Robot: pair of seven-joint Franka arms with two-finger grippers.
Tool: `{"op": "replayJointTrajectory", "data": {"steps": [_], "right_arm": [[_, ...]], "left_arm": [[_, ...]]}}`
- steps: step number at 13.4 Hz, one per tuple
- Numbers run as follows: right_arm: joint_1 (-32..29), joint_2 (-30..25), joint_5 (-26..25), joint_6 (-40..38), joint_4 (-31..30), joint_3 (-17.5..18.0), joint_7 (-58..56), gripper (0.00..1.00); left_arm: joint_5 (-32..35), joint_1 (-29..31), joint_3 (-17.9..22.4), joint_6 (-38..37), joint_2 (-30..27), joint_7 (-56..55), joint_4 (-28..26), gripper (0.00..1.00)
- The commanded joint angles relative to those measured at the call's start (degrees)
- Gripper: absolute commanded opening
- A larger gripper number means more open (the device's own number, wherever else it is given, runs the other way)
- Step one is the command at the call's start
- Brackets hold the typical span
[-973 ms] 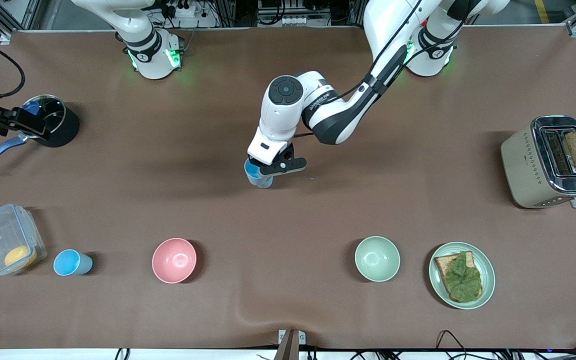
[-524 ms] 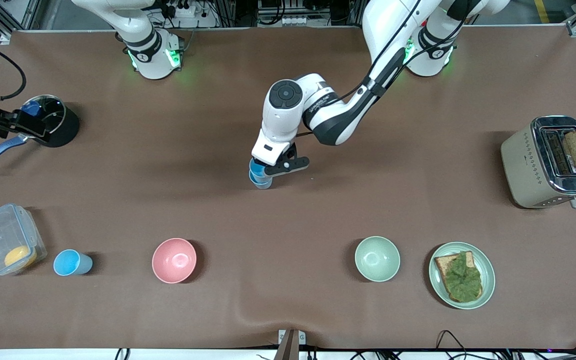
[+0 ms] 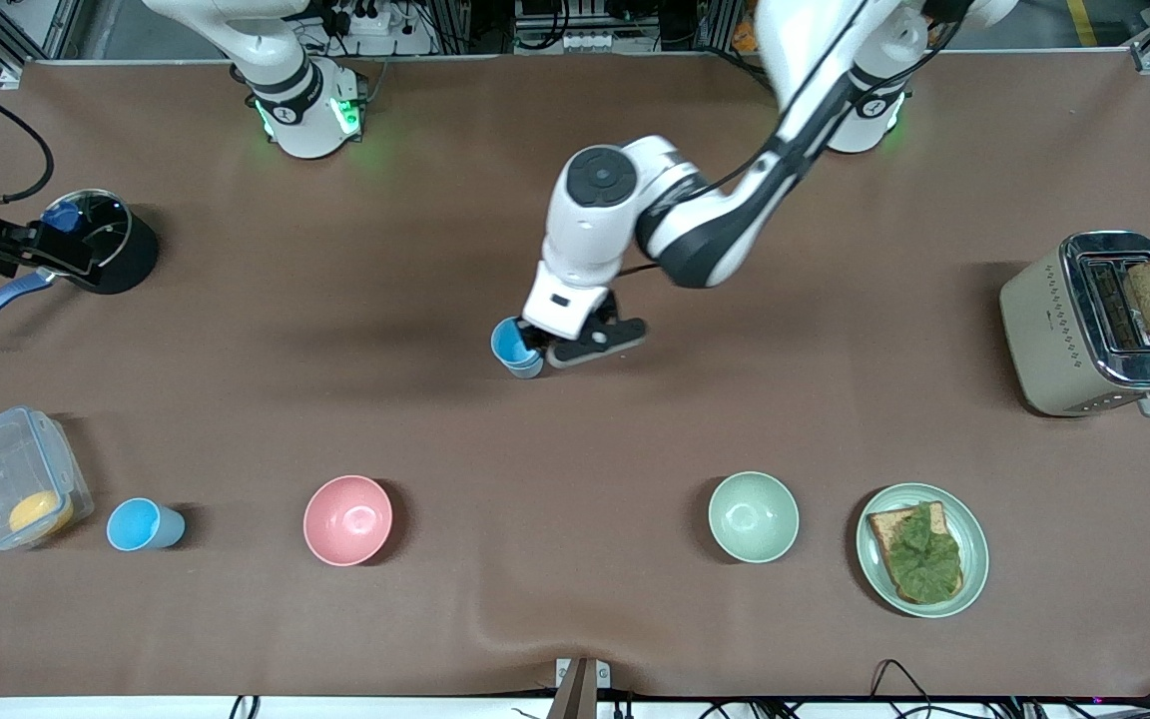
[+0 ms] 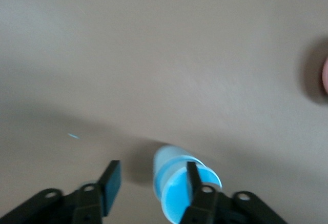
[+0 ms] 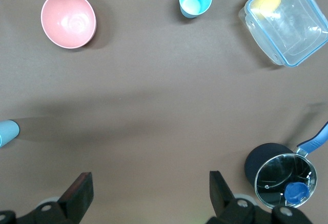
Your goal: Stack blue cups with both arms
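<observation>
Nearest the front camera I count one loose blue cup [image 3: 144,525], a smooth tapered plastic tumbler, standing between the clear lidded box [image 3: 16,477] and the round pink bowl [image 3: 347,519]. One pale green bowl [image 3: 753,516] sits toward my left arm's end. Farther off, mid-table, two nested blue cups [image 3: 516,348] stand upright. My left gripper [image 3: 563,345] is just beside them, fingers [image 4: 110,179] spread apart, one inside the rim. My right gripper [image 5: 148,188] waits, spread wide, high over the table [image 3: 575,439].
</observation>
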Motion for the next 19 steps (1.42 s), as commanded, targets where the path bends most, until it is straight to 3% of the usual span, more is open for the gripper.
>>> {"op": "replayJointTrajectory", "data": {"steps": [1,4,11,17,19], "right_arm": [[-0.28,0.55,-1.09,-0.94,1.04,0.23,-0.04,1.0],[-0.19,0.55,-1.09,-1.03,1.04,0.23,-0.04,1.0],[-0.45,0.55,-1.09,-1.47,1.04,0.14,-0.04,1.0],[-0.54,0.55,-1.09,-1.82,0.95,0.14,-0.04,1.0],[-0.63,0.55,-1.01,-1.91,0.95,0.14,-0.04,1.0]], "left_arm": [[1.43,5.26,-0.18,-12.06,-11.59,8.49,-2.03,1.0],[0.47,13.44,-0.53,-26.58,-18.99,24.75,-2.03,1.0],[-6.29,32.16,-0.62,-29.86,-27.79,55.78,-2.03,1.0],[-7.18,34.56,0.16,-32.23,-28.94,60.83,-2.03,1.0],[-7.36,31.76,3.23,-32.32,-30.17,61.0,-3.26,1.0]]}}
